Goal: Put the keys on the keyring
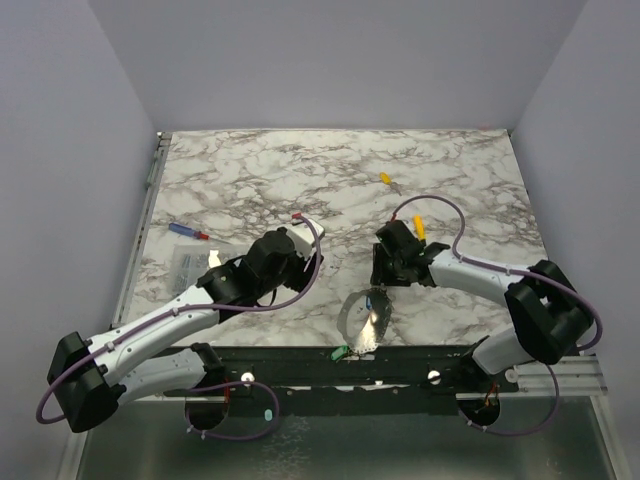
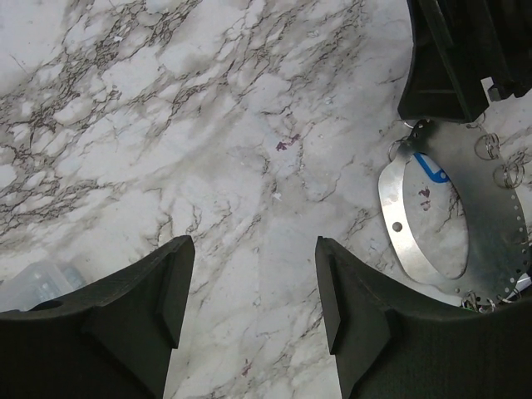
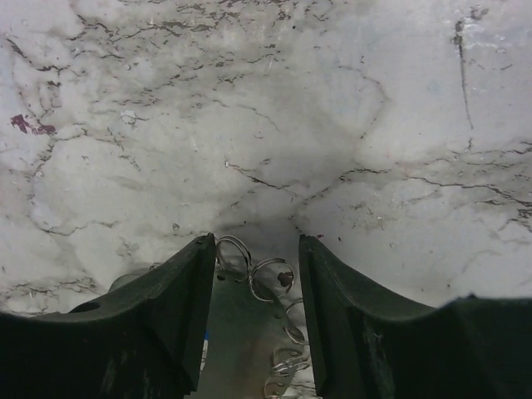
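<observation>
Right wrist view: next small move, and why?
Probably lower the right gripper a little and close. Its fingers stand open on either side of the keyring edge with its small wire loops, not clamped on it. The left gripper hangs open over bare marble.

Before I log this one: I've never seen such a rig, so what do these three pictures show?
Two robot arms are bolted at the table's near edge, each ending in a two-finger gripper. The overhead picture looks down on both. The other two come from cameras on the wrists, so the dark shapes at the bottom are the fingers. On the marble table lie the keyring, a metal loop carrying small wire rings, a yellow key, a green key at the near edge, a blue-and-red stick and a clear packet. The left gripper is open over bare marble. The right gripper stands open astride the wire rings. Nothing looks gripped.
</observation>
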Robot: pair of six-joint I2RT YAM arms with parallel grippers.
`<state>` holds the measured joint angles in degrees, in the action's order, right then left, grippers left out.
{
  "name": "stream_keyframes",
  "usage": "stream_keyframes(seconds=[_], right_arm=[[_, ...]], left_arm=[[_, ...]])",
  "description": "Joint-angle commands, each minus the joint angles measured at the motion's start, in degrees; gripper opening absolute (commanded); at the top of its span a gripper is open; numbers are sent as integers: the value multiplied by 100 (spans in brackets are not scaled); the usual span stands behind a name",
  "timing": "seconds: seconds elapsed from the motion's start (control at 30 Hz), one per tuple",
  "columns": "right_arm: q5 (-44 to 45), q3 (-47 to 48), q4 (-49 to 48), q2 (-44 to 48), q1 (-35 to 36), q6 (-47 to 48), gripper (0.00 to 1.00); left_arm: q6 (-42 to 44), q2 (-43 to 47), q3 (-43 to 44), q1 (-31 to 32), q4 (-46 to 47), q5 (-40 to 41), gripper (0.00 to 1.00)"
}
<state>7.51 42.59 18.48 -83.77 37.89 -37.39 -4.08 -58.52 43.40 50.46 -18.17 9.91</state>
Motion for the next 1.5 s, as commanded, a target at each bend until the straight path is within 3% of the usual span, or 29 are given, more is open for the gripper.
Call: stream_keyframes(seconds=[0.0, 0.17, 0.67, 0.9, 1.1, 1.27, 1.47], right_arm=[[-283, 264, -197, -278, 12, 406, 50], [-418, 441, -113, -534, 17, 583, 42], [-715, 494, 582, -484, 14, 848, 37], [-705, 435, 447, -578, 5, 861, 23], [-618, 493, 546, -518, 6, 903, 1], [-536, 525, 506, -249, 8, 986, 1], [-1073, 133, -410, 729, 9, 1395, 1]], left_arm=[[-94, 271, -121, -18, 209, 135, 66], [-87, 203, -103, -45, 217, 97, 66], [-92, 157, -103, -244, 259, -182, 66], [-98, 148, -112, -287, 270, -255, 66], [-90, 148, -120, -308, 270, -229, 66], [-85, 181, -121, -330, 279, -209, 66], [-41, 358, -151, -336, 335, -365, 66]])
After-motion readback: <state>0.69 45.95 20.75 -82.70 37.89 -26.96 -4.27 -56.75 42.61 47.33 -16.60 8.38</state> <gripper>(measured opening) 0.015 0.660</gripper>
